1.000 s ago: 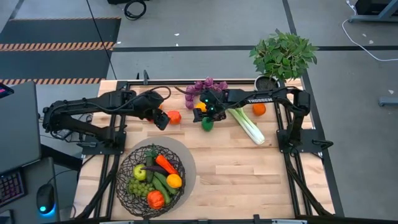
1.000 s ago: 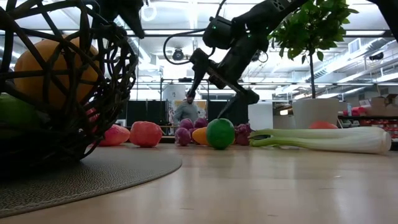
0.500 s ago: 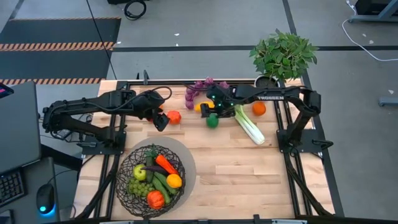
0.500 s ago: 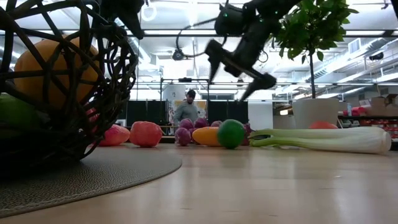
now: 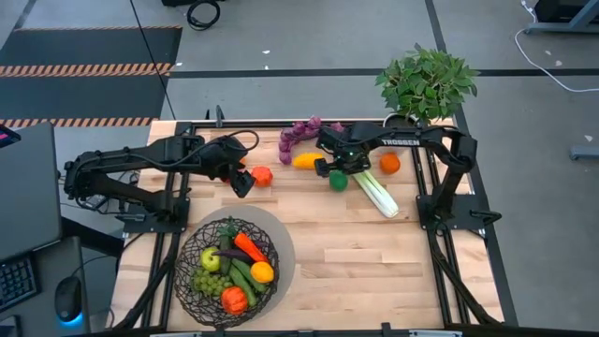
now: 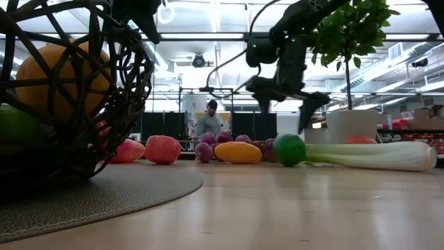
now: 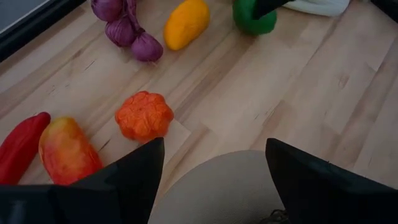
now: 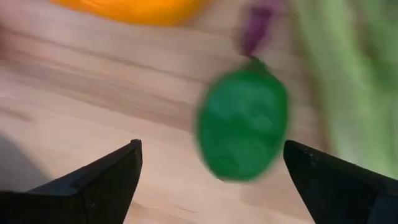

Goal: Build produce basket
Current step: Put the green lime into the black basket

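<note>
The wire basket (image 5: 229, 271) stands near the front left on a round grey mat (image 5: 281, 245) and holds several toy fruits and vegetables. At the back lie purple onions (image 5: 299, 136), a yellow piece (image 5: 306, 160), a round green fruit (image 5: 338, 181), celery (image 5: 374, 190), an orange (image 5: 389, 164) and an orange-red fruit (image 5: 261, 175). My right gripper (image 5: 335, 168) hangs open just above the green fruit (image 8: 242, 124), pointing down, its fingertips (image 6: 305, 123) clear of it. My left gripper (image 5: 241, 181) waits open above the table beside the orange-red fruit (image 7: 144, 116).
A potted leafy plant (image 5: 426, 84) stands at the back right corner. A red-yellow fruit (image 7: 62, 152) and a red pepper (image 7: 18, 146) lie near the left arm. Bare wood lies in the middle and on the right front (image 5: 374, 271). A person stands far behind the table (image 6: 211, 121).
The green fruit has rolled along the table toward the right edge, ending close beside the celery. My right gripper has followed it to the right, staying open and tipping more steeply downward.
</note>
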Robot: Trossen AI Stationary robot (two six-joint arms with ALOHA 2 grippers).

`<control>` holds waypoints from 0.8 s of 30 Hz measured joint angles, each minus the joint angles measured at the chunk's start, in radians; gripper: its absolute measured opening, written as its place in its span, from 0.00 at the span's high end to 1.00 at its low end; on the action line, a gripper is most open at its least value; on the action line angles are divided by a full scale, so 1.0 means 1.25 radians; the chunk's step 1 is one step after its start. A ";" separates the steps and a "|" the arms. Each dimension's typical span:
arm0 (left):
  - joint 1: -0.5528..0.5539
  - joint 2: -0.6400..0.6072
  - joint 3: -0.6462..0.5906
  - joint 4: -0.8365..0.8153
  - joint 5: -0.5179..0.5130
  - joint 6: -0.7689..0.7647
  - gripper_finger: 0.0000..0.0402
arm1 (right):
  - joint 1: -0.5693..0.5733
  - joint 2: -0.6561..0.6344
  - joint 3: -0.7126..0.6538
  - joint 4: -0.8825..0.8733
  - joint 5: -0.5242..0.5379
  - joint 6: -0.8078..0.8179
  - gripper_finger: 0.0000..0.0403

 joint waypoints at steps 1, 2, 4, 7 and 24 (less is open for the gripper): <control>0.000 0.000 0.000 0.000 0.000 -0.006 0.29 | -0.001 0.004 0.000 -0.008 0.007 -0.010 0.03; 0.000 0.000 0.000 0.002 0.000 -0.012 0.29 | -0.001 0.008 0.001 -0.002 0.009 -0.017 0.03; 0.000 0.000 0.000 0.005 0.000 -0.013 0.29 | -0.006 0.012 0.001 -0.008 0.007 -0.034 0.04; 0.000 0.000 0.000 0.006 0.000 -0.013 0.29 | -0.007 0.020 0.002 0.002 0.008 -0.037 0.05; -0.003 0.000 0.000 0.007 0.000 -0.057 0.29 | 0.025 0.115 0.001 -0.010 -0.094 -0.135 0.08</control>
